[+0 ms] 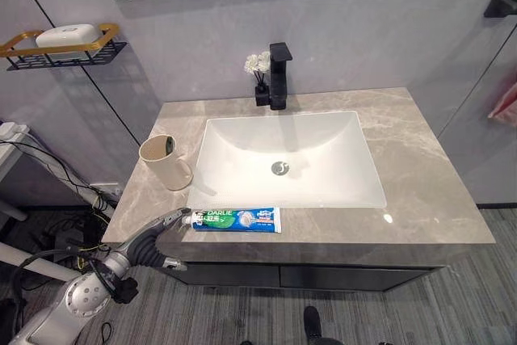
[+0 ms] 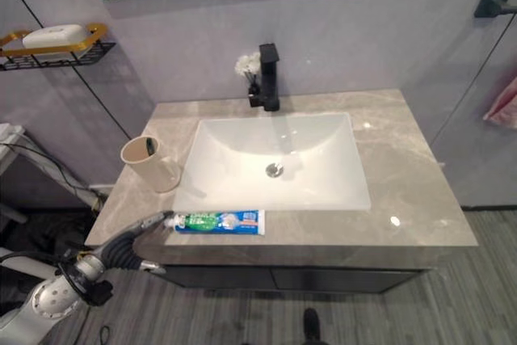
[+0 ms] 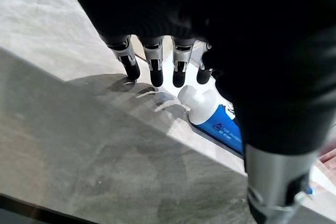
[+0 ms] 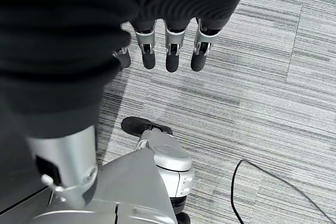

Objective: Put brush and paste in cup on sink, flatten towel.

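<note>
A blue and green toothpaste tube lies flat along the front edge of the grey stone counter, its white cap pointing left. My left hand reaches in from the lower left. It is open, and its straight fingers hover just short of the cap. A beige cup stands upright left of the basin, with something dark inside it. A pink towel hangs at the far right edge. My right hand hangs open over the carpeted floor.
A white basin is sunk into the counter, with a black faucet and small white flowers behind it. A wall shelf at the upper left holds a white soap. A black bar sits on the right wall.
</note>
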Robot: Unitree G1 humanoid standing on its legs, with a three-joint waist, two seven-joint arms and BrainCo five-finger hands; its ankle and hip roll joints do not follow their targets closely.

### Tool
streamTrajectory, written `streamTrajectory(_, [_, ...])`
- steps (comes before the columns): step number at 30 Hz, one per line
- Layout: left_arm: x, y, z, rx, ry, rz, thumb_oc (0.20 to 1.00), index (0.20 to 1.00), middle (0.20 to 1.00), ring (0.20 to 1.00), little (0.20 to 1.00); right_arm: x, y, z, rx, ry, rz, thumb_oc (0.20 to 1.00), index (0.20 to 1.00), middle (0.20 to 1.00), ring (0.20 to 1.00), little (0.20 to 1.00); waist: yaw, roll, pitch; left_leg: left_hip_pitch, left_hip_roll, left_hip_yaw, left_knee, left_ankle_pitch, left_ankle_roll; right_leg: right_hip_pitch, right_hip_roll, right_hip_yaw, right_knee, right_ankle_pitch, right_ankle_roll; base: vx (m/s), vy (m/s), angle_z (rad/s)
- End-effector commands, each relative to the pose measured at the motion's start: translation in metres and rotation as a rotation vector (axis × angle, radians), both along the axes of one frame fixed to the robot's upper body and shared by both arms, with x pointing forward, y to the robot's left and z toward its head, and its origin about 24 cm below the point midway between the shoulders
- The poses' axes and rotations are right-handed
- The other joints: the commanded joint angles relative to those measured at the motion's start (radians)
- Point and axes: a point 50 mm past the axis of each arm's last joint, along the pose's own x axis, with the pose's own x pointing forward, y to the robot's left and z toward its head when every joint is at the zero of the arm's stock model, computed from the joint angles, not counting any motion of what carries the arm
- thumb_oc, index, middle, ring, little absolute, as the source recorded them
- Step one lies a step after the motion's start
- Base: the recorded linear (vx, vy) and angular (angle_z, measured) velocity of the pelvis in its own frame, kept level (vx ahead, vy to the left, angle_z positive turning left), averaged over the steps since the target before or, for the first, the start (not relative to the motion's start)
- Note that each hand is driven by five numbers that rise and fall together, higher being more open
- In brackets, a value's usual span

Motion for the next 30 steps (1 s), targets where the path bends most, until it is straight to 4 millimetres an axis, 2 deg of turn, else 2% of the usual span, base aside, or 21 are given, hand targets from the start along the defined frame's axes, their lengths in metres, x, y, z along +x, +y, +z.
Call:
streamTrajectory(1, [0.012, -0.007, 0.013, -0.003, -0.066, -0.032, 1.000, 1.000, 1.000, 1.000, 1.000, 0.017, 0.004, 0.001, -0.011, -0.035, 0.004, 1.000, 1.000, 1.000, 1.000, 1.000, -0.016, -0.029, 0.026, -0.036, -0.001, -0.022, 0.009, -0.002, -0.002, 0.043, -0.076, 0.044, 0.011, -0.029, 0.069, 0.00, 0.000, 0.00])
streamTrajectory(8, [0.013, -0.018, 0.009, -0.054, -0.045, -0.054, 1.000, 1.000, 1.000, 1.000, 1.000, 0.010, -0.001, 0.001, -0.030, -0.012, -0.005, 1.000, 1.000, 1.000, 1.000, 1.000, -0.023, -0.010, 0.016, -0.041, -0.001, -0.030, 0.009, -0.001, -0.005, 0.046, -0.079, 0.035, 0.011, -0.035, 0.069, 0.00, 0.000, 0.00])
streamTrajectory(14, [0.018, -0.023, 0.014, -0.053, -0.069, -0.083, 1.000, 1.000, 1.000, 1.000, 1.000, 0.009, -0.004, 0.003, -0.040, -0.013, -0.012, 1.000, 1.000, 1.000, 1.000, 1.000, -0.032, -0.003, 0.010, -0.035, 0.004, -0.025, 0.009, -0.004, -0.008, 0.049, -0.076, 0.039, 0.011, -0.039, 0.068, 0.00, 0.000, 0.00])
streamTrajectory(21, [0.024, -0.028, 0.020, -0.038, -0.096, -0.118, 1.000, 1.000, 1.000, 1.000, 1.000, 0.005, -0.005, 0.002, -0.040, 0.001, -0.019, 1.000, 1.000, 1.000, 1.000, 1.000, -0.046, 0.000, 0.006, -0.034, 0.011, -0.008, 0.009, -0.006, -0.012, 0.044, -0.069, 0.051, 0.011, -0.038, 0.067, 0.00, 0.000, 0.00])
streamTrajectory(30, [0.025, -0.030, 0.016, -0.030, -0.099, -0.103, 1.000, 1.000, 1.000, 1.000, 1.000, 0.004, -0.003, 0.001, -0.036, 0.000, -0.031, 1.000, 1.000, 1.000, 1.000, 1.000, -0.049, -0.002, 0.011, -0.041, 0.014, 0.000, 0.009, -0.003, -0.014, 0.033, -0.066, 0.058, 0.011, -0.035, 0.067, 0.00, -0.004, -0.01])
